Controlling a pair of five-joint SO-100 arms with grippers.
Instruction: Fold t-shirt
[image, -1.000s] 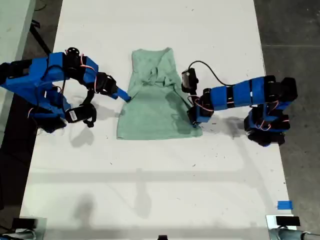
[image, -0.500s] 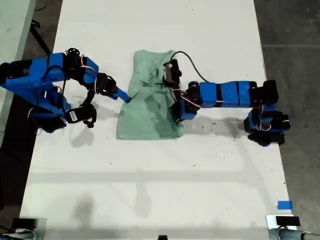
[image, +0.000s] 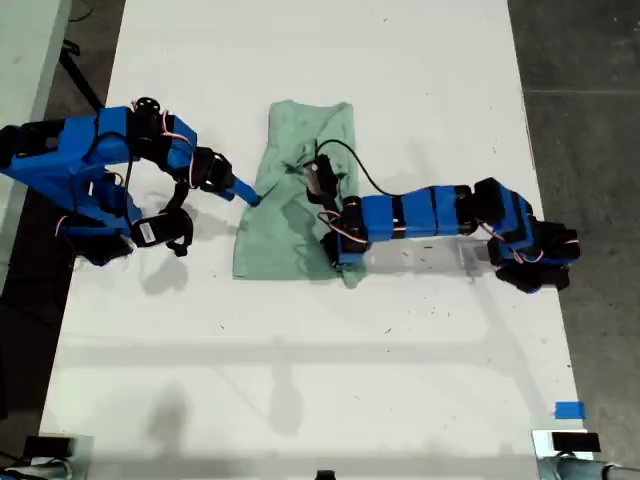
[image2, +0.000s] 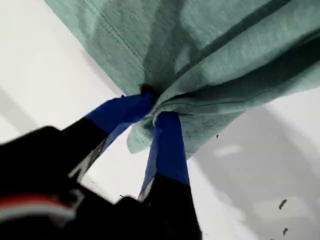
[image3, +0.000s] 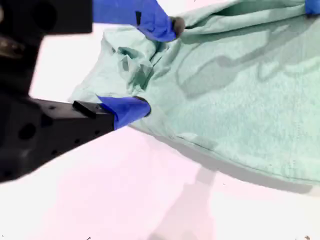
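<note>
Two blue SO-100 arms reach in from opposite sides of a white tabletop (image: 300, 380), and between them lies the small pale mint-green cloth t-shirt (image: 285, 225), partly doubled over on itself. My first gripper (image: 341, 262), on the arm coming from the exterior view's right, is over the shirt's lower corner on that view's right. In the first wrist view its blue jaws are closed tight on a gathered bunch of the green cloth (image2: 220, 55), and the fabric hangs from the pinch above the white surface. My second gripper (image: 250, 195), on the arm at the exterior view's left, sits at the shirt's edge on that side. In the second wrist view my second gripper (image3: 150, 67) has its jaws standing apart, with a crumpled bit of the shirt's edge (image3: 132, 65) lying between them. The rest of the cloth spreads flat on the table beyond it.
</note>
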